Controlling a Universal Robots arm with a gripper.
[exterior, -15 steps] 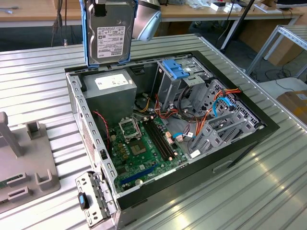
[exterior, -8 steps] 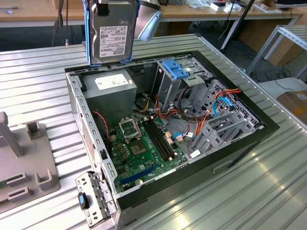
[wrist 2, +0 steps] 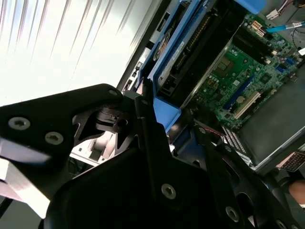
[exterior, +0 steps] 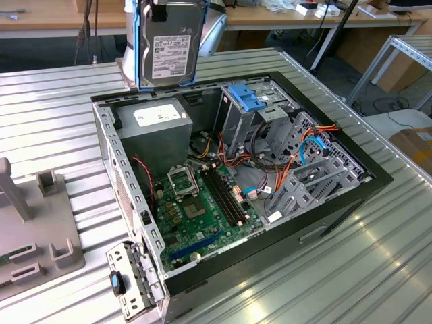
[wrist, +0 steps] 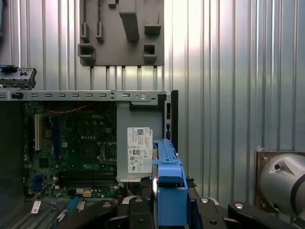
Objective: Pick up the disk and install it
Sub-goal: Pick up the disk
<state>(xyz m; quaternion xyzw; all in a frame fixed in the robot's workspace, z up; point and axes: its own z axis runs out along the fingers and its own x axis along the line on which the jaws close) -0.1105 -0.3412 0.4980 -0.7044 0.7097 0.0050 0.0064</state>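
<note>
The disk (exterior: pixel 165 44), a dark grey drive with a white label in a bright blue carrier, hangs upright above the far corner of the open computer case (exterior: pixel 324 219), over the power supply (exterior: pixel 158 125). My gripper (exterior: pixel 170 4) is shut on its upper end. In the second wrist view the black fingers (wrist 2: pixel 143 112) clamp the disk (wrist 2: pixel 174 71) by its blue carrier. The first wrist view shows the disk's blue edge (wrist: pixel 167 179) between the gripper's (wrist: pixel 170 202) fingers, beside the case wall.
Inside the case lie the green motherboard (exterior: pixel 202 209), a grey drive cage topped by a blue clip (exterior: pixel 246 98), and blue and orange cables (exterior: pixel 310 145). A grey fixture tray (exterior: pixel 40 229) and a loose metal bracket (exterior: pixel 131 280) sit at the exterior view's left.
</note>
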